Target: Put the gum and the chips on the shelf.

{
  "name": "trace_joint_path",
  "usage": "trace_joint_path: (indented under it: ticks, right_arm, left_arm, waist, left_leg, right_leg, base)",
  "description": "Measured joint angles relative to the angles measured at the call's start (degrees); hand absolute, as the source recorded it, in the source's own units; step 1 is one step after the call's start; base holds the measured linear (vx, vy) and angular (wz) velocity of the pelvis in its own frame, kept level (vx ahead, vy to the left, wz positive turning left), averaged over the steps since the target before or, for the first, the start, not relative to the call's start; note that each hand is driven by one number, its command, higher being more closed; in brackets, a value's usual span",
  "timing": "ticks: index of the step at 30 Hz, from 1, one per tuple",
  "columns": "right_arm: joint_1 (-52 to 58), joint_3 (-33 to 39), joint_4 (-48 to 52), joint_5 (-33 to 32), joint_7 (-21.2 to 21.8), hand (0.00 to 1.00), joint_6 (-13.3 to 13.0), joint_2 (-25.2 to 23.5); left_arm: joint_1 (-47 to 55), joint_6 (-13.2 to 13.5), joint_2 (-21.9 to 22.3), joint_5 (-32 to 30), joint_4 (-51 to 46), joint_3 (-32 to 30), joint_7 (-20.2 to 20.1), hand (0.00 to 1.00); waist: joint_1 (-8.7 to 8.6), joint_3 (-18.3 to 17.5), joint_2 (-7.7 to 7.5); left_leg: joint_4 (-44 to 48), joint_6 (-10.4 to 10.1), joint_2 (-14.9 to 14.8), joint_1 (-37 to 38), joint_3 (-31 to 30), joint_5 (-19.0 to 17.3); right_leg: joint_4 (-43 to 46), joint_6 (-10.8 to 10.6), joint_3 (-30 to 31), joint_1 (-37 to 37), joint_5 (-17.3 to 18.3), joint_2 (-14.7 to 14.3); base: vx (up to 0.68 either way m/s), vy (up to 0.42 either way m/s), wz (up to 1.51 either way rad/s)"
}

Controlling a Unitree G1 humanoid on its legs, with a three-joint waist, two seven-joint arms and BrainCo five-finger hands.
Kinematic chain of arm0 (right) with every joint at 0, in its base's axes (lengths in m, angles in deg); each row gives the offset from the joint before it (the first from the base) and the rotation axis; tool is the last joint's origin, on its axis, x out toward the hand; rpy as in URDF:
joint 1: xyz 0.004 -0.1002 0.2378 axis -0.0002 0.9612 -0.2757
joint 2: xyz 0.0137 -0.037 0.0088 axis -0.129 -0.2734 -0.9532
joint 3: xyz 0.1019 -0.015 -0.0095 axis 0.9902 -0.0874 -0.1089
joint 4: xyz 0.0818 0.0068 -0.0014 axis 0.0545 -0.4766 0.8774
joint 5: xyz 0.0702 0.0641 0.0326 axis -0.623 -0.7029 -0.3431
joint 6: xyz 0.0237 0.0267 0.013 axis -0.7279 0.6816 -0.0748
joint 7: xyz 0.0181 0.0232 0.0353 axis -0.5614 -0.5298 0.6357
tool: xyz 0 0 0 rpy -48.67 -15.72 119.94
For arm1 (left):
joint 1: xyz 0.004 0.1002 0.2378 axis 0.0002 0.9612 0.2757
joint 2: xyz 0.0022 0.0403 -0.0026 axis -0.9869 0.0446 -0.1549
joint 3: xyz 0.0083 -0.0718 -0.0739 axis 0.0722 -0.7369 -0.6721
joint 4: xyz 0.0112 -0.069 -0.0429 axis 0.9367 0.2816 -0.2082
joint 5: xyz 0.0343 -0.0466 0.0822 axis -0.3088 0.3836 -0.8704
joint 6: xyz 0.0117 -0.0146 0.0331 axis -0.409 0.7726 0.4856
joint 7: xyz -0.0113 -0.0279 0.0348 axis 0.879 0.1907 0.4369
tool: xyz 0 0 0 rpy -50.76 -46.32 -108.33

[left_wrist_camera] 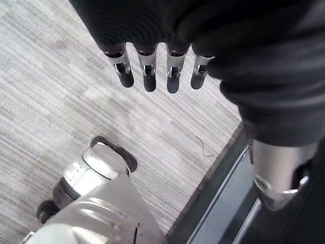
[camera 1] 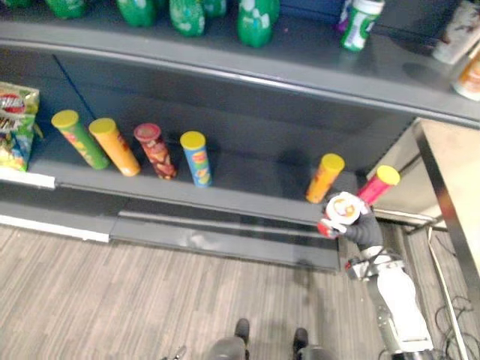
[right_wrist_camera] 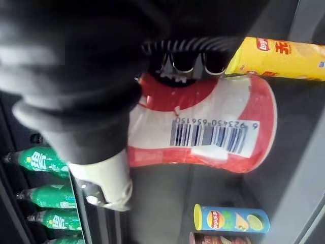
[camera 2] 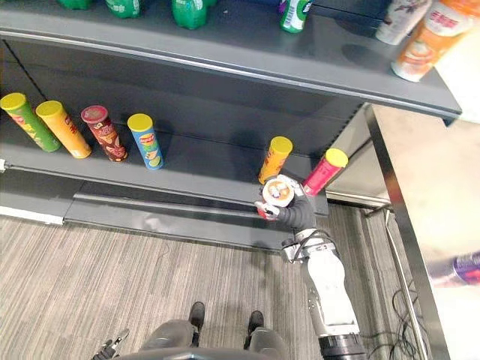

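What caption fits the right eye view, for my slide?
Right hand holds red-and-white canister by shelved chip cans.

Six tall cylindrical chip cans (camera 1: 194, 157) on the lower dark grey shelf (camera 1: 255, 171): one green, two orange, one dark red, one blue, one pink. One red-and-white round tub (camera 1: 343, 209). One colourful foil crisp bag (camera 1: 15, 124). At least five green plastic bottles (camera 1: 257, 21), the row cut off. One white-and-green bottle (camera 1: 360, 22). Two printed cups (camera 2: 431, 37).

Grey shelf (camera 1: 247, 184) holds a row of chip cans (camera 1: 196, 159).
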State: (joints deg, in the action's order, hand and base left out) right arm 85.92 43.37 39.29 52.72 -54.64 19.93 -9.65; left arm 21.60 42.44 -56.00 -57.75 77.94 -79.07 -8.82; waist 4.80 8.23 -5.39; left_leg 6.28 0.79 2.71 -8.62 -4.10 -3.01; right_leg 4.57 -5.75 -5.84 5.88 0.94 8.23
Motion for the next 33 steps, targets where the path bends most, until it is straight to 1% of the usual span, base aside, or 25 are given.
trace_joint_path:
  ticks: [1,2,3,4,6,7,8,9,10,12,15,17,21,24,29,33]
  right_arm:
    - [0.0,0.1,0.0,-0.6,0.0,1.00,0.0,-0.2]
    - [0.3,0.5,-0.1,-0.7,-0.1,1.00,0.0,-0.4]
    - [0.4,0.8,-0.3,-0.7,-0.1,1.00,0.0,-0.5]
    - [0.5,1.0,-0.5,-0.7,-0.1,1.00,0.1,-0.5]
    - [1.1,2.3,-0.8,-0.7,-0.6,1.00,0.1,-0.5]
    - [1.3,2.7,-0.8,-0.7,-0.7,1.00,0.1,-0.5]
    - [1.6,3.4,-0.8,-0.6,-1.1,1.00,0.1,-0.6]
    - [2.0,4.1,-0.9,-0.5,-1.6,1.00,0.1,-1.0]
    - [2.3,4.2,-1.1,-0.5,-1.8,1.00,0.1,-1.0]
    - [3.0,4.6,-1.9,-0.3,-2.9,1.00,0.2,-1.2]
    - [3.1,4.2,-2.1,0.5,-2.9,1.00,0.3,-1.5]
    - [3.1,4.2,-2.3,0.5,-3.0,1.00,0.3,-1.5]
    - [1.8,4.0,-2.3,0.5,-3.4,1.00,0.4,-1.5]
    - [-1.2,4.1,-2.3,0.5,-4.3,1.00,1.2,-1.4]
    - [-7.1,4.1,-2.1,0.0,-5.8,1.00,2.2,-0.9]
    - [-13.5,6.5,-1.5,-0.5,-7.8,1.00,2.4,1.7]
  left_arm:
    - [-0.2,0.0,0.7,0.0,-0.1,0.0,0.0,0.00]
    - [-0.7,0.0,1.8,0.0,0.0,-0.4,-0.1,0.00]
    - [-1.0,-0.1,2.4,-0.1,0.0,-0.4,-0.2,0.00]
    - [-1.1,-0.1,2.7,-0.1,0.0,-0.4,-0.2,0.00]
    - [-1.1,-0.1,3.3,-0.7,0.5,-0.5,-0.2,0.00]
    - [-1.2,-0.1,3.5,-1.3,0.7,-0.4,-0.2,0.00]
    - [-1.4,-0.1,3.5,-1.9,1.1,-0.5,-0.2,0.00]
    - [-1.4,-0.1,3.5,-2.3,1.2,-0.5,-0.1,0.00]
    - [-1.5,-0.1,3.5,-2.3,1.2,-0.5,-0.1,0.00]
    - [-1.5,-0.2,3.5,-2.6,1.1,-0.2,0.1,0.00]
    - [-1.9,-0.2,3.4,-4.3,1.1,-0.2,0.2,0.00]
    - [-1.8,-0.3,3.5,-4.6,1.2,-0.3,0.2,0.00]
    - [-1.8,-0.6,3.5,-4.8,2.0,-0.6,0.4,0.00]
    - [-1.9,-1.1,3.4,-6.9,2.1,-0.9,0.4,0.00]
    - [-2.1,-1.6,3.3,-7.0,2.2,-0.9,0.8,0.00]
    - [-2.0,-2.3,3.1,-8.8,2.5,-0.9,1.0,0.00]
  waist:
    - [-0.05,-0.2,0.46]
    - [-0.13,-0.6,1.34]
    - [-0.37,-0.8,1.75]
    - [-0.50,-0.9,2.01]
    - [-1.91,-1.4,2.87]
    - [-2.36,-1.6,3.10]
    - [-2.76,-1.6,3.14]
    - [-3.18,-1.7,3.27]
    - [-3.33,-1.7,3.34]
    - [-3.17,-2.0,3.45]
    - [-3.17,-2.1,3.66]
    - [-3.14,-2.5,3.83]
    - [-3.05,-2.7,3.87]
    - [-3.13,-2.9,3.70]
    - [-3.08,-3.1,3.66]
    - [-3.01,-3.6,3.62]
  left_leg:
    - [-0.5,-0.5,-0.4,-0.1,-0.6,0.3]
    - [-1.9,-1.6,-1.3,-0.1,-1.4,1.1]
    - [-3.4,-2.6,-1.9,0.2,-1.9,1.9]
    - [-4.4,-3.0,-2.4,0.6,-2.2,2.5]
    - [-8.4,-4.7,-4.1,2.2,-2.4,4.7]
    - [-9.0,-4.8,-4.5,2.5,-1.5,4.8]
    - [-9.8,-4.8,-5.1,2.8,0.7,4.8]
    - [-10.3,-5.0,-6.3,2.8,5.9,5.1]
    - [-10.4,-5.1,-6.4,2.8,7.3,5.6]
    - [-12.0,-4.7,-5.5,3.4,7.4,6.4]
    - [-12.0,-4.4,-4.9,3.2,9.1,6.2]
    - [-12.0,-4.4,-5.0,3.2,11.2,6.2]
    - [-12.1,-4.4,-5.3,4.1,13.2,6.6]
    - [-12.1,-3.7,-5.4,5.0,14.8,7.0]
    - [-12.1,-3.6,-5.6,6.1,16.0,7.0]
    - [-12.1,-3.5,-6.1,6.4,16.1,7.1]
  right_leg:
    - [-0.8,0.0,-1.1,-0.4,0.0,-0.5]
    - [-1.2,0.0,-2.6,-0.4,0.0,-1.2]
    - [-1.3,0.0,-3.8,-0.6,0.0,-1.7]
    - [-1.4,0.0,-4.3,-0.7,0.0,-2.0]
    - [-1.6,0.1,-7.2,-2.2,0.1,-3.2]
    - [-1.6,0.3,-7.9,-2.4,0.2,-3.3]
    - [-1.5,1.0,-8.6,-2.7,0.6,-3.3]
    - [-1.6,1.1,-9.6,-2.9,1.0,-3.0]
    - [-1.5,1.0,-9.7,-3.1,1.2,-2.8]
    - [-1.5,0.9,-9.7,-3.2,1.9,-2.0]
    - [-2.1,0.9,-9.4,-3.2,2.0,-1.2]
    - [-2.5,0.8,-9.1,-3.2,1.9,-1.1]
    - [-2.6,0.6,-7.3,-3.2,1.7,-1.2]
    - [-2.6,0.3,-6.0,-3.4,1.5,-1.3]
    - [-2.6,0.3,-4.7,-4.0,1.4,-1.5]
    - [-2.7,0.8,-4.3,-4.0,0.9,-2.1]
  base:
    - [0.16,-0.211,0.41]
    - [0.15,-0.244,0.44]
    - [0.09,-0.164,0.40]
    - [0.07,-0.182,0.43]
    - [0.05,-0.161,0.54]
    - [0.00,-0.074,0.45]
    - [-0.03,-0.030,0.35]
    - [-0.05,-0.013,0.31]
    - [-0.07,0.017,0.21]
    - [-0.07,0.058,0.07]
    - [-0.07,0.064,-0.01]
    - [-0.04,0.032,-0.05]
    - [0.01,0.013,-0.21]
    - [0.05,0.004,-0.21]
    - [0.04,0.002,-0.12]
    - [-0.01,-0.009,-0.06]
